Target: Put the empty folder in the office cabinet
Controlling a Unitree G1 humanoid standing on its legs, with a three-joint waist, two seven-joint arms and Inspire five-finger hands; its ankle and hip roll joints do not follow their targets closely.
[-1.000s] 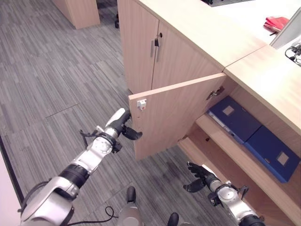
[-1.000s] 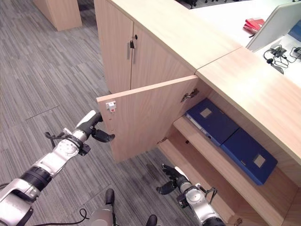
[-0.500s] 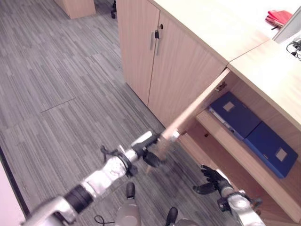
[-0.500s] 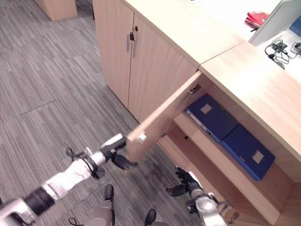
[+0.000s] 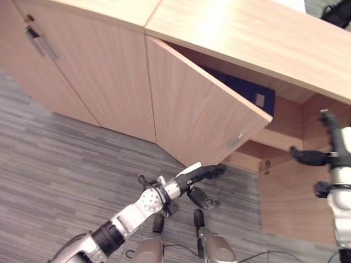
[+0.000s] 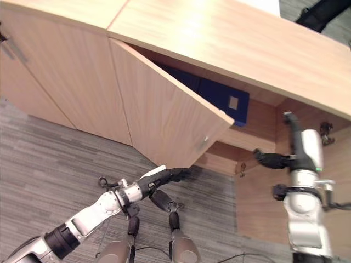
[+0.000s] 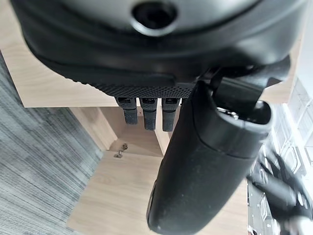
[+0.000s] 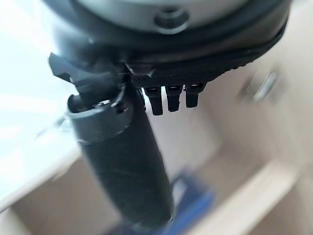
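Blue folders (image 5: 245, 89) lie on a shelf inside the open cabinet, mostly hidden behind the half-open wooden door (image 5: 192, 109). My left hand (image 5: 198, 174) is low, just under the door's lower free corner, with fingers straight and thumb hanging down; it holds nothing. In the left wrist view its fingers (image 7: 146, 113) point into the cabinet's lower compartment. My right hand (image 5: 335, 143) is raised at the right side of the opening, fingers straight up and thumb stuck out toward the shelf, and it is empty. The folders (image 6: 219, 94) show again in the right eye view.
A closed cabinet door with a metal handle (image 5: 37, 37) stands to the left. A light wooden countertop (image 5: 247, 27) runs over everything. A wooden panel with a hinge (image 5: 267, 166) stands open at the lower right. Grey striped carpet (image 5: 55, 164) covers the floor.
The whole view has swung, so the camera moved. My left hand stays by the door's free edge, now under its lower corner. My right hand has risen from near the floor to the opening.
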